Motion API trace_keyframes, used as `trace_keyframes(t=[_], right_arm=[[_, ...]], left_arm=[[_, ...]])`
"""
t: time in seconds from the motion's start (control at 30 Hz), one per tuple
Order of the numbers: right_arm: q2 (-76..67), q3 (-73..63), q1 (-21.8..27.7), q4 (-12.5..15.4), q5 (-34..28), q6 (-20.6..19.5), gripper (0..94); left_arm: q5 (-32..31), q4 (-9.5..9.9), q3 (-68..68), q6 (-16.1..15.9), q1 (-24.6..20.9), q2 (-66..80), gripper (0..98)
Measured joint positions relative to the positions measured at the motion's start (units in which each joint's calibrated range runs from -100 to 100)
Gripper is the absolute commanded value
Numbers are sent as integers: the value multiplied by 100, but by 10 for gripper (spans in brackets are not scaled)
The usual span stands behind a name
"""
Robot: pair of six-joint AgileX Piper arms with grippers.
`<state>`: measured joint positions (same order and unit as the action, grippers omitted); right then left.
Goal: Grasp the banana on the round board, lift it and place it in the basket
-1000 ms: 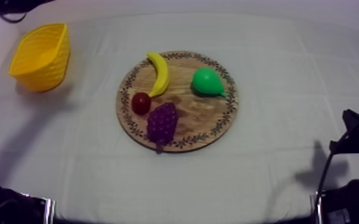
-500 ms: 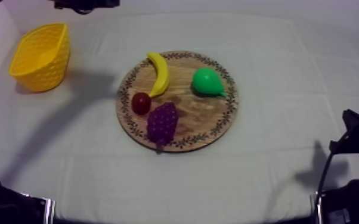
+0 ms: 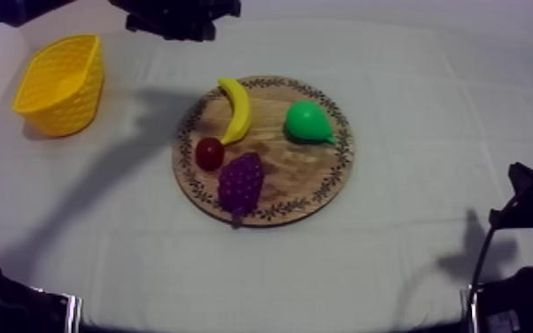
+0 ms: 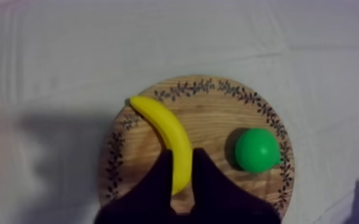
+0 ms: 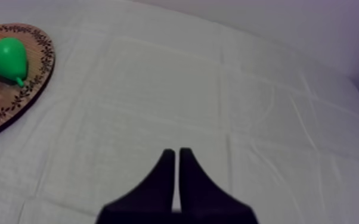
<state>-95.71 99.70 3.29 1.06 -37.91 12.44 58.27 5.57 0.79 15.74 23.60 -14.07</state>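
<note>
The yellow banana (image 3: 235, 108) lies on the back left part of the round wooden board (image 3: 305, 181), curved, its lower end next to the small red fruit (image 3: 209, 153). The yellow basket (image 3: 60, 84) stands at the far left. My left arm (image 3: 181, 18) hangs high over the table's back edge, between basket and board. My left gripper (image 4: 182, 154) looks down on the banana (image 4: 169, 128) from well above, its fingers a little apart and open, with nothing held. My right gripper (image 5: 176, 152) is shut, well above bare cloth.
A green pear (image 3: 308, 121) lies on the board's right part and a purple bunch of grapes (image 3: 241, 181) at its front. My right arm (image 3: 527, 230) rests at the lower right edge. Bare cloth lies between basket and board.
My left arm has come in along the back edge from the upper left toward the board, and its shadow has spread toward the board. Fruit, basket and right arm have not moved.
</note>
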Motion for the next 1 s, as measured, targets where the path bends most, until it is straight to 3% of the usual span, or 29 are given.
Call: trace_keyframes(t=[0.1, 0.23, 0.6, 1.0], right_arm=[[0, 0, 0, 0, 0, 0, 6], [0, 0, 0, 0, 0, 0, 6], [0, 0, 0, 0, 0, 0, 6], [0, 0, 0, 0, 0, 0, 6]], left_arm=[[225, -5, -185, 4, 27, -243, 689], [354, -39, -320, 21, 36, -482, 783], [515, -83, -612, 71, 56, -1056, 818], [719, -317, -1316, -17, 75, -2336, 802]])
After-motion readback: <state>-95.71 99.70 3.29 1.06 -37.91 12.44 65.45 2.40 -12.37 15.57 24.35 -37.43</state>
